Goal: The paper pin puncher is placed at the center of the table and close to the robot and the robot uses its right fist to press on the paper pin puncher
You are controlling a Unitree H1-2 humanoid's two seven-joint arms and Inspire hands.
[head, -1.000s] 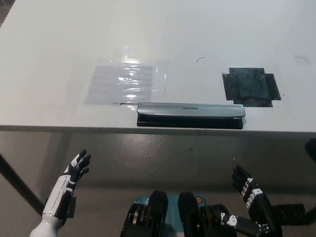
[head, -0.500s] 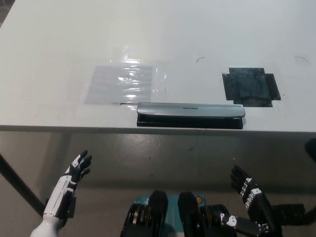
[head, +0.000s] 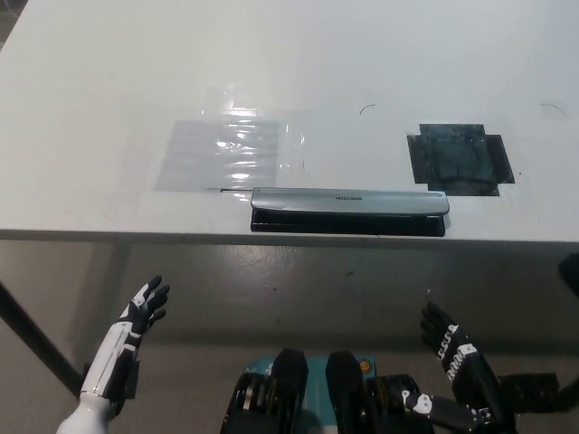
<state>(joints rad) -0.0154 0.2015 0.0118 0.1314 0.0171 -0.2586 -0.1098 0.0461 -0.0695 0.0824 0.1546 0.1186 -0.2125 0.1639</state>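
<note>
Both hands hang below the near edge of the table [head: 81,54], and neither one touches anything. The right hand [head: 445,342] is low at the right, with its fingers stretched and spread apart, holding nothing; it is not a fist. The left hand [head: 143,306] rests low at the left, also wide and empty.

The paper pin puncher [head: 349,210] lies flat along the near edge of the table, about at the centre, with its long silver bar running left to right. A clear plastic sheet [head: 226,152] lies on the table to its far left, and a dark tape patch [head: 460,159] to its far right.

Such a scene fits two stages: the right hand low before it goes up to the puncher, or low after it comes down from a press. The pictures do not settle which one.
</note>
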